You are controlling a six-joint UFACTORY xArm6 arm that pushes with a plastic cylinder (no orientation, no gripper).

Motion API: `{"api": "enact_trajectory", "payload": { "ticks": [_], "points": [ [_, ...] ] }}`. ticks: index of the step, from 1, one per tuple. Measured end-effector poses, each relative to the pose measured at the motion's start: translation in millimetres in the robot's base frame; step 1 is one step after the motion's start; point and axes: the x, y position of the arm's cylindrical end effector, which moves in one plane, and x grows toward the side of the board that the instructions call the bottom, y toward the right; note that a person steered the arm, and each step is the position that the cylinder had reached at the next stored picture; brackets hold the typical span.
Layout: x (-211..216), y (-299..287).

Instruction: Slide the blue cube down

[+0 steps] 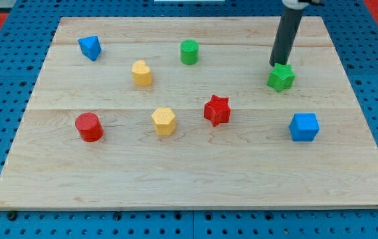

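My tip [276, 64], a plain dark rod end effector with no jaws, touches the green star-shaped block [281, 77]; the blue plastic cube [304, 127] lies below-right of that star.

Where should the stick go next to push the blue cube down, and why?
Probably my tip should first swing round to just above the blue cube, toward the view's right and a bit lower. Right now it sits at the top-left edge of the green star, which lies up and left of the cube. From above the cube, a push toward the view's bottom would slide it down.
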Motion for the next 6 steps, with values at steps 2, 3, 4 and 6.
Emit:
{"api": "enact_trajectory", "payload": {
  "ticks": [2,3,4,6],
  "points": [
    [105.9,-7.6],
    [81.3,7.4],
    [84.8,43.6],
    [172.8,55.0]
  ]
}}
